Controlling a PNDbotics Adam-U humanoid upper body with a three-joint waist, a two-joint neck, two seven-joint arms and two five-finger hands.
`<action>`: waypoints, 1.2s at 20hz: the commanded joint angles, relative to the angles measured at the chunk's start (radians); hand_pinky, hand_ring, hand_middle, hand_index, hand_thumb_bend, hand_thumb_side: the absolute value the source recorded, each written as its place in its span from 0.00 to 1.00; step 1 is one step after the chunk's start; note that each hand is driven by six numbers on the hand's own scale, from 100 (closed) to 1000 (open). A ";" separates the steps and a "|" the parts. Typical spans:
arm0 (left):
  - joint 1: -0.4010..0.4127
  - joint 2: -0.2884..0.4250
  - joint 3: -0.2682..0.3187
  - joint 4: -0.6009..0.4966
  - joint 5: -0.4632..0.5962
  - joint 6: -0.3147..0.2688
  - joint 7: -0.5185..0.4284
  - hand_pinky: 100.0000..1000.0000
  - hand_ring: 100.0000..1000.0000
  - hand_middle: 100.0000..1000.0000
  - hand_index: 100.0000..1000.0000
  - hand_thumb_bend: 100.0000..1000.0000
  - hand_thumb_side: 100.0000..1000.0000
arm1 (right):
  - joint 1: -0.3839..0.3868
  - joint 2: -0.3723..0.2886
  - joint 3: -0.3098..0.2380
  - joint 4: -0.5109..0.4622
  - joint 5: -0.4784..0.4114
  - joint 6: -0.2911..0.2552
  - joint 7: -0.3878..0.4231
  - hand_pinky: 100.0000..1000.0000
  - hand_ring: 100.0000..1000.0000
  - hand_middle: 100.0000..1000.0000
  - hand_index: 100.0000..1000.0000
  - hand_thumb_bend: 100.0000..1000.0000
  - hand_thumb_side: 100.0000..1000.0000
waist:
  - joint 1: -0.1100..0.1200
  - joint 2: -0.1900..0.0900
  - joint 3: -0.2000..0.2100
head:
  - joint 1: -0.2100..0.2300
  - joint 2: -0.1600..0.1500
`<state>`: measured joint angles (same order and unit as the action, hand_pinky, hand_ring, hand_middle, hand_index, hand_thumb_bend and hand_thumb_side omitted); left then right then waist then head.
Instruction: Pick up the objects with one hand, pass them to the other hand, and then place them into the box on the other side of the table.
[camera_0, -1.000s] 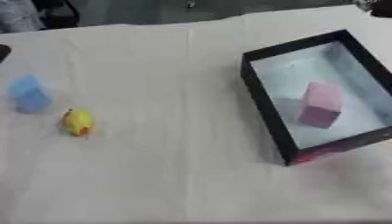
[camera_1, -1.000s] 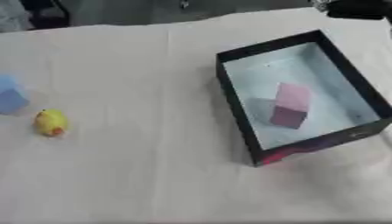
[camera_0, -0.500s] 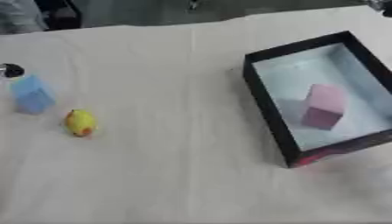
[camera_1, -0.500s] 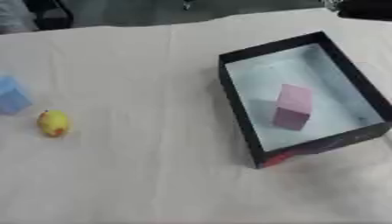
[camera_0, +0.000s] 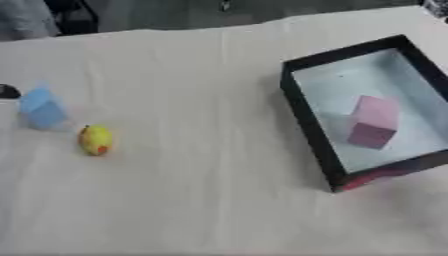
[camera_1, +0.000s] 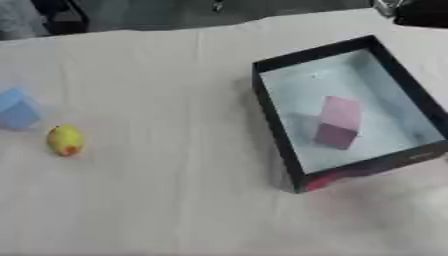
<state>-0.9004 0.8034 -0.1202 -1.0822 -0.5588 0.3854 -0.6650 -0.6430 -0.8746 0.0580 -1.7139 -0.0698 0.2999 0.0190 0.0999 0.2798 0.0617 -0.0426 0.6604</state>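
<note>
A light blue block (camera_0: 42, 109) stands at the table's left, with a small yellow, egg-like object (camera_0: 95, 139) just to its right and nearer me. A black box (camera_1: 278, 131) with a pale floor sits at the right and holds a pink block (camera_1: 337, 121). At the left edge, only a small dark tip of my left hand (camera_0: 7, 91) shows, just above and left of the blue block and apart from it. A dark part of my right hand (camera_1: 422, 10) shows at the top right corner, beyond the box. Neither hand holds anything that I can see.
A white cloth (camera_0: 201, 190) covers the table. Its far edge (camera_0: 175, 31) runs along the top, with dark floor and dim shapes beyond. Between the yellow object and the box lies bare cloth.
The dark tip of my left hand has come in at the left edge and moved down towards the blue block. The blocks, the yellow object and the box have stayed put.
</note>
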 joint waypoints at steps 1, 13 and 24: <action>-0.040 0.014 0.020 0.057 -0.048 -0.021 -0.029 0.90 0.89 0.81 0.82 0.56 0.00 | -0.019 -0.018 -0.006 -0.019 0.005 0.000 0.005 0.86 0.85 0.82 0.81 0.22 0.20 | 0.013 -0.025 -0.005 | 0.015 -0.015; -0.092 -0.019 0.064 0.176 -0.093 -0.036 -0.033 0.91 0.90 0.81 0.83 0.55 0.00 | -0.015 -0.021 -0.006 -0.021 0.013 0.004 0.000 0.86 0.84 0.82 0.81 0.23 0.21 | 0.021 -0.006 -0.039 | 0.030 -0.051; -0.102 -0.031 0.072 0.226 -0.132 -0.022 -0.030 0.92 0.90 0.81 0.86 0.56 0.00 | -0.022 -0.017 -0.001 -0.023 0.017 0.008 -0.004 0.86 0.83 0.81 0.80 0.23 0.22 | 0.025 0.010 -0.064 | 0.032 -0.069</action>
<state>-0.9809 0.7443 -0.0590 -0.8509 -0.6796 0.3577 -0.6975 -0.6483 -0.8708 0.0642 -1.7200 -0.0574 0.3075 0.0174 0.1153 0.2948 -0.0039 -0.0122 0.6058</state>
